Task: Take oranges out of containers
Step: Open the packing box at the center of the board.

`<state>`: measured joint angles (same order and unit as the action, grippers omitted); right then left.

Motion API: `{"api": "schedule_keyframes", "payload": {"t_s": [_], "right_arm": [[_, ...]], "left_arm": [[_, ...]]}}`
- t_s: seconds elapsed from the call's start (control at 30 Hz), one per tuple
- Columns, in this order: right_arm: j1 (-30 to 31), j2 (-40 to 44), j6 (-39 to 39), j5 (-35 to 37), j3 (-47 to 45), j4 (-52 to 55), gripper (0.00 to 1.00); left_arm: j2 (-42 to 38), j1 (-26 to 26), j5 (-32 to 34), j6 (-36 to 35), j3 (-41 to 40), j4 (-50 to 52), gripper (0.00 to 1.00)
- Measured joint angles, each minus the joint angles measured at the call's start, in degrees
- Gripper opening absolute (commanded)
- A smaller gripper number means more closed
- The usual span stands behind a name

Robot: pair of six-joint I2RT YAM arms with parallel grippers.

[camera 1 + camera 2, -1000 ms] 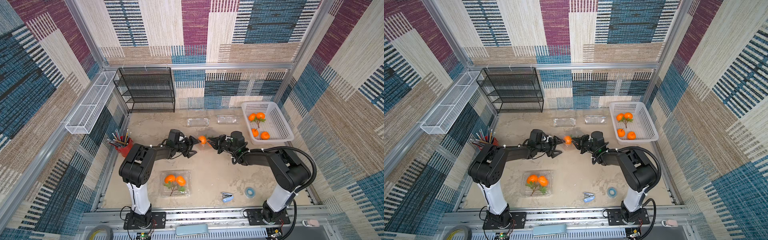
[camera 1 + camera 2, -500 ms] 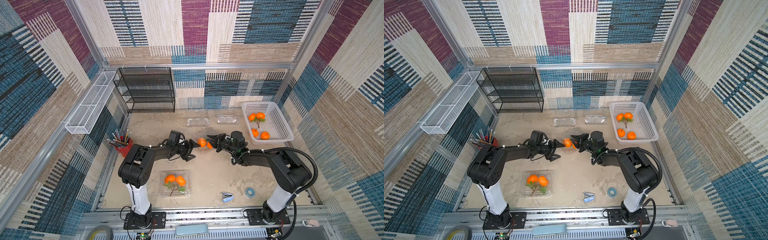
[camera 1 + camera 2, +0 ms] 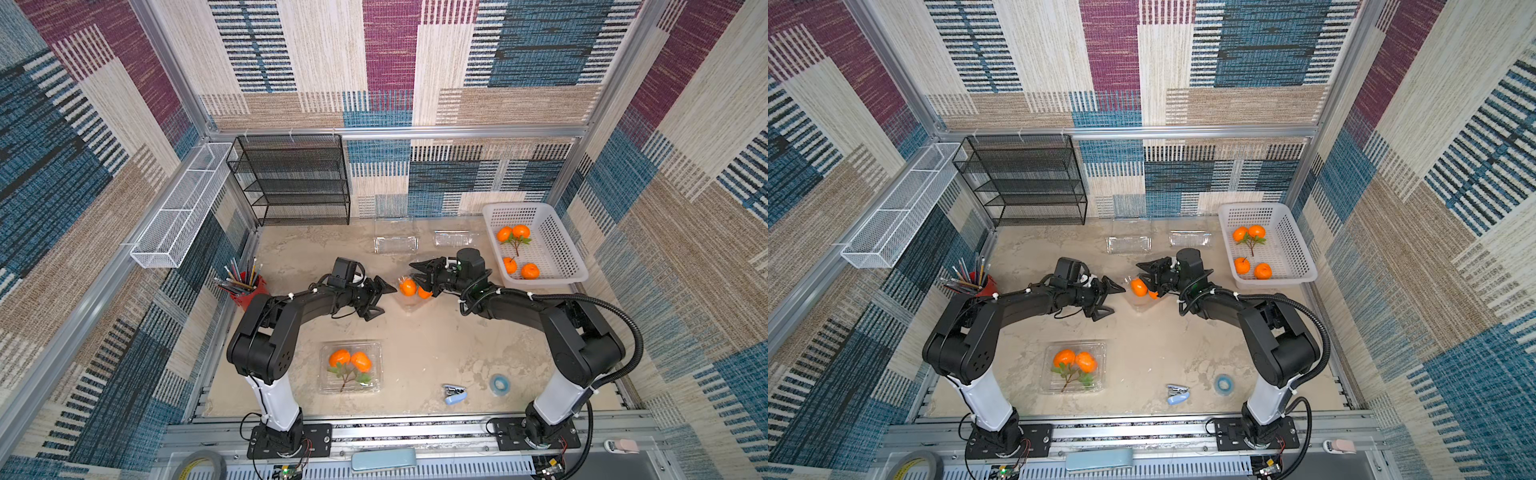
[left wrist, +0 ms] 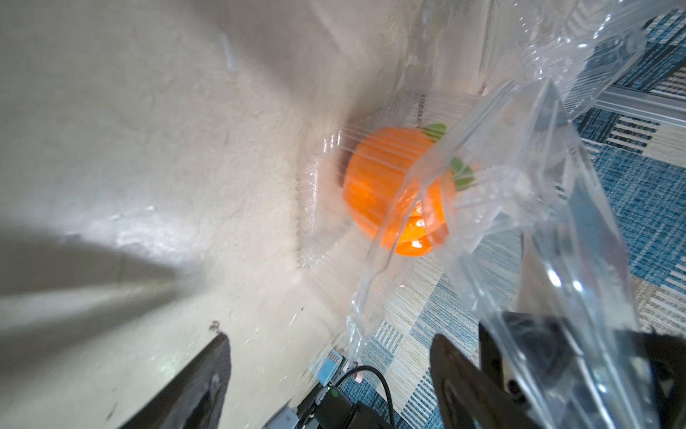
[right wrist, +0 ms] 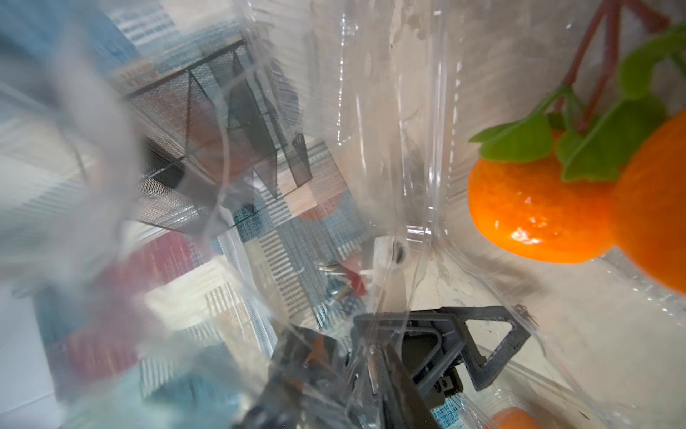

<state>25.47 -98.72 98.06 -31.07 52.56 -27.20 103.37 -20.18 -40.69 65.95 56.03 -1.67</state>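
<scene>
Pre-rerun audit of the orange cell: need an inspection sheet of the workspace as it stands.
Surface: mottled beige table, no spills seen.
Job's things: two empty back containers; middle container between the grippers, lid raised, middle oranges in it; front container holding the leafy front oranges; four basket oranges in the white basket.
Clutter: pencil cup, stapler, tape roll.
Grippers: left gripper open, empty; right gripper at the raised lid, grip cannot be told.
Cables: black hose loops off the right arm.
Surroundings: black mesh shelf, white wire tray, patterned walls.
</scene>
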Motion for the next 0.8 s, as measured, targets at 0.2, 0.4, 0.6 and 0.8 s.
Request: {"api": "schedule_keyframes", "payload": {"t_s": [0.2,0.4,0.6,0.8], "right_arm": [[-0.3,0.0,-5.6,-0.8,4.5,6.8,0.43],[-0.5,-0.3,-13.0,-1.5,9.8,14.3,0.55],[-1.5,-0.3,-21.4,-2.4,14.4,22.9,0.77],[-4.0,-1.2,-35.0,-2.4,23.6,33.2,0.89]], "left_arm": [[-0.4,0.2,0.0,-1.7,0.0,1.7,0.86],[-1.1,0.9,0.0,-3.0,1.0,3.9,0.88],[-2.2,1.4,0.1,-4.8,3.8,6.8,0.9],[-1.9,2.5,0.0,-7.6,7.3,9.9,0.91]]}}
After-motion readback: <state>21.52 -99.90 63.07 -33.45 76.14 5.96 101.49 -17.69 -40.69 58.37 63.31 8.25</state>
